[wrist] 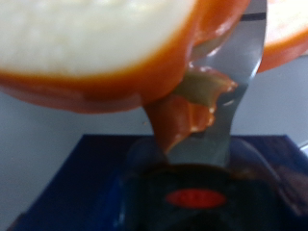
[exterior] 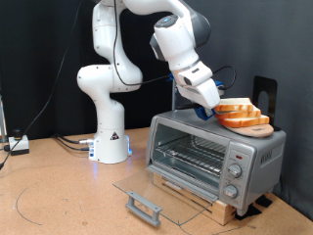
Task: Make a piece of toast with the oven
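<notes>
The oven (exterior: 215, 155) stands on a wooden base at the exterior view's right, with its glass door (exterior: 147, 194) dropped open and the wire rack showing inside. Several slices of toast (exterior: 238, 114) are stacked on a round wooden board (exterior: 252, 128) on top of the oven. My gripper (exterior: 207, 106) is at the side of the stack towards the exterior view's left, right against the slices. In the wrist view a pale slice with an orange-brown crust (wrist: 87, 48) fills the upper left of the picture, and the shiny blade of the spatula I hold lies against its crust.
A black stand (exterior: 264, 96) rises behind the toast. The robot's white base (exterior: 110, 137) is at the exterior view's left with cables on the table. The open door reaches out over the table in front of the oven.
</notes>
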